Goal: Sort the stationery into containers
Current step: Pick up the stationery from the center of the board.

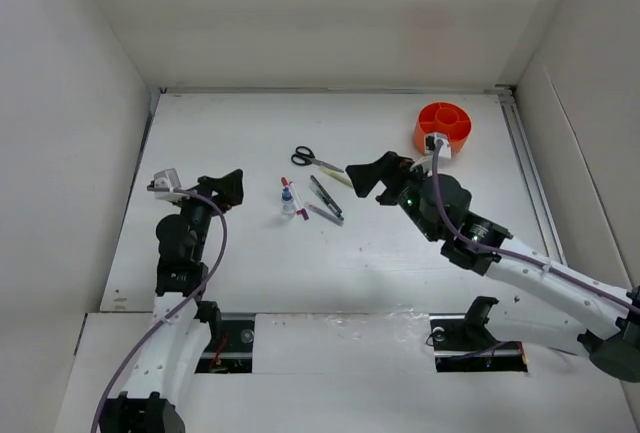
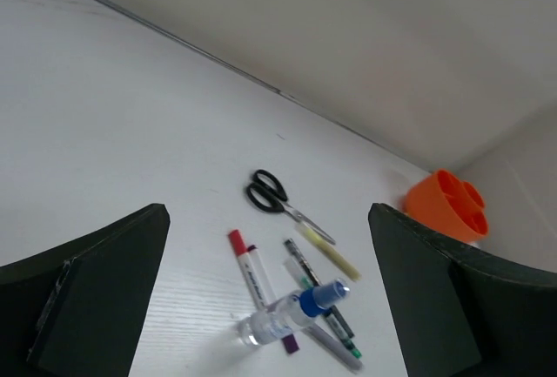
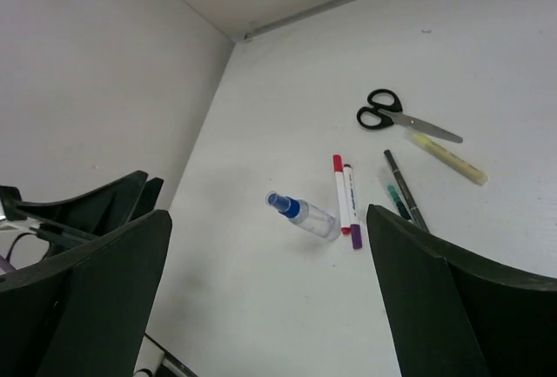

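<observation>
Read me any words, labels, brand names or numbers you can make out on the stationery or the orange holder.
No text is legible in any view.
On the white marker: dark print along the barrel, too small and blurred to read.
On the clear bottle, the scissors and the orange container: no markings visible.

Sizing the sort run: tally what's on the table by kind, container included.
Scissors: 1
Bottle: 1
Markers: 2
Pens: 2
Highlighter: 1
Orange container: 1
Total: 8
</observation>
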Controlling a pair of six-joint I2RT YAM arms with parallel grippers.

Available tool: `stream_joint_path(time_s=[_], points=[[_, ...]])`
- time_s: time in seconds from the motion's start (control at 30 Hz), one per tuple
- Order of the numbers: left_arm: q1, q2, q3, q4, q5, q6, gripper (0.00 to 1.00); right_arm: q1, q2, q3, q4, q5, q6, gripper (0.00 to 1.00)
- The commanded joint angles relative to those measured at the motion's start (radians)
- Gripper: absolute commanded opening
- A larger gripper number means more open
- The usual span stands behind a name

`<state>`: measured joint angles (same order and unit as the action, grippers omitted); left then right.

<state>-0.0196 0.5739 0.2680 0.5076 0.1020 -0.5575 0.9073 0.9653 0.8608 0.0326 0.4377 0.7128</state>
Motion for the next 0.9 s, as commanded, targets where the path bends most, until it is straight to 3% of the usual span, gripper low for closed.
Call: stream_joint_path(time_s=[0.0,0.13,0.2,0.27,0.3,0.37,0.4,0.5,0.53,0.6,0.77,0.8,0.83,0.87], points=[[-0.003,-0.014,-0.019,0.160,0.155,-0.094,0.99,0.016,0.038,0.049,0.055,0.032,-0.044,1.00],[-0.003,0.061,-0.004,0.204,0.385,-0.147,0.99,0.016,0.119,0.104,0.043,0.117,-0.076,1.00],[-0.003,0.061,-0.045,0.277,0.433,-0.136,0.99,0.016,0.192,0.168,-0.022,0.260,-0.076,1.00],[-0.012,0.038,-0.110,0.367,0.421,-0.136,0.99,-0.001,0.263,0.236,-0.106,0.369,-0.041,1.00],[-0.038,0.038,-0.110,0.336,0.397,-0.110,0.99,-0.045,0.333,0.316,-0.228,0.369,0.018,1.00],[-0.127,0.027,-0.078,0.273,0.310,-0.049,0.99,-0.117,0.404,0.426,-0.397,0.340,0.136,1.00],[-0.147,0.027,-0.078,0.273,0.268,-0.007,0.99,-0.151,0.427,0.463,-0.448,0.252,0.126,1.00],[-0.158,0.027,-0.004,0.140,0.153,-0.007,0.99,-0.096,0.340,0.358,-0.227,0.271,-0.043,1.00],[-0.158,0.027,0.028,0.068,0.093,-0.030,0.99,-0.055,0.273,0.258,-0.039,0.183,-0.141,1.00],[-0.158,0.027,0.028,0.058,0.064,-0.057,0.99,-0.054,0.239,0.192,0.106,0.084,-0.142,1.00],[-0.158,0.018,0.050,-0.003,0.009,-0.058,0.99,-0.064,0.286,0.222,0.079,-0.137,-0.115,1.00],[-0.158,-0.018,0.037,0.006,-0.001,-0.058,0.91,-0.064,0.326,0.231,0.067,-0.158,-0.105,1.00],[-0.148,-0.035,0.028,0.006,-0.033,-0.067,0.57,-0.064,0.346,0.231,0.058,-0.190,-0.105,0.72],[-0.148,-0.052,0.028,0.006,-0.057,-0.067,0.40,-0.055,0.367,0.245,0.049,-0.233,-0.105,0.54]])
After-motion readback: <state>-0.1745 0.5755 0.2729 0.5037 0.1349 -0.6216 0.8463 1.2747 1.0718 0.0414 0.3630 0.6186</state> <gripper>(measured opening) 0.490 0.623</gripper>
